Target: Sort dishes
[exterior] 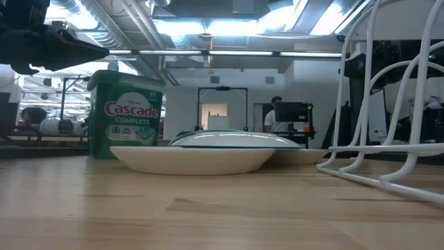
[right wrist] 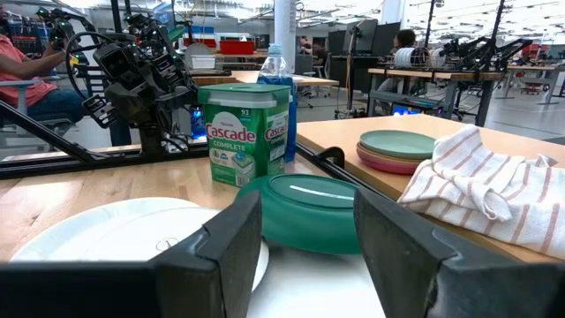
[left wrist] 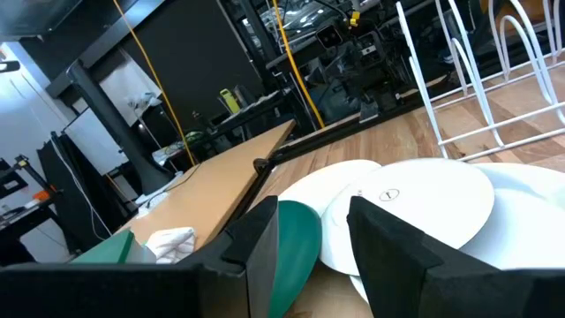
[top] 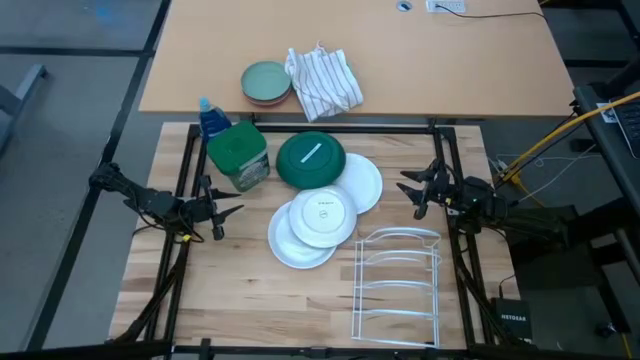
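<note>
Three plates and a bowl lie overlapping at the middle of the table. A dark green bowl [top: 311, 160] is farthest, with a white plate [top: 365, 183] to its right. A smaller white plate with a centre stamp [top: 323, 217] rests face down on a larger white plate [top: 295, 245]. My left gripper [top: 232, 210] hovers level at the table's left, open, and points at the plates [left wrist: 415, 199]. My right gripper [top: 408, 190] hovers level at the right, open, also facing the plates [right wrist: 305, 208]. Nothing is between either pair of fingers.
A white wire dish rack [top: 398, 285] stands at the near right. A green Cascade tub [top: 238, 155] and a blue bottle [top: 213, 117] stand at the far left. On the farther desk lie a pale green dish on a pinkish one [top: 266, 84] and a striped towel [top: 323, 80].
</note>
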You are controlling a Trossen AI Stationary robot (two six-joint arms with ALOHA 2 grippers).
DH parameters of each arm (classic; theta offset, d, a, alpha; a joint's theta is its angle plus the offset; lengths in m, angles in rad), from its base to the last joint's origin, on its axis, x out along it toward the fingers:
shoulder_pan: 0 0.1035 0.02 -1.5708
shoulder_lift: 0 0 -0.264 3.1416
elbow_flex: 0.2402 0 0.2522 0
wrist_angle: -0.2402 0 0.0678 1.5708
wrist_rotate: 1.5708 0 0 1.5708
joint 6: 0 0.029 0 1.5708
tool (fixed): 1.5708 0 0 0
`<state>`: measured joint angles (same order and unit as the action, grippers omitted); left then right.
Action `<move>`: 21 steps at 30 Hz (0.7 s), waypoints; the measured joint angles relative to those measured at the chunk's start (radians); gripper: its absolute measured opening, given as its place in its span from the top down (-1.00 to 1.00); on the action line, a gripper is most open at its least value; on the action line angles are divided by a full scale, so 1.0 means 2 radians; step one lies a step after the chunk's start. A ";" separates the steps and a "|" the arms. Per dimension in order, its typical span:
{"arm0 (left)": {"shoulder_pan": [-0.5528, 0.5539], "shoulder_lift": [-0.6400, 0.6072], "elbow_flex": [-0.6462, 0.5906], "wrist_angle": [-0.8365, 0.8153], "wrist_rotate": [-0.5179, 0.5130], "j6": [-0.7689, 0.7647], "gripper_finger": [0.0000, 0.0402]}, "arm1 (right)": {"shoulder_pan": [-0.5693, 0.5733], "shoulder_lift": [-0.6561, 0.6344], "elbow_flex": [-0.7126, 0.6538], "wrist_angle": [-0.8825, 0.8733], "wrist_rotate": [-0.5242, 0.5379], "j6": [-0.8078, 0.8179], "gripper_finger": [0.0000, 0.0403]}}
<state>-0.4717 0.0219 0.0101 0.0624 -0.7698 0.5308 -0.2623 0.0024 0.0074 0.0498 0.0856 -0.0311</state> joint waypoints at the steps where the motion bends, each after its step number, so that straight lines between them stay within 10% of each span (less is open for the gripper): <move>1: 0.000 0.000 0.000 0.000 0.000 0.000 0.35 | 0.000 0.000 0.000 0.000 0.000 0.000 0.08; 21: 0.000 0.000 0.000 0.000 0.000 -0.004 0.35 | 0.000 0.000 0.000 0.000 0.000 0.000 0.08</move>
<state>-0.4713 0.0223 0.0097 0.0624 -0.7700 0.5233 -0.2623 0.0022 0.0077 0.0498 0.0856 -0.0311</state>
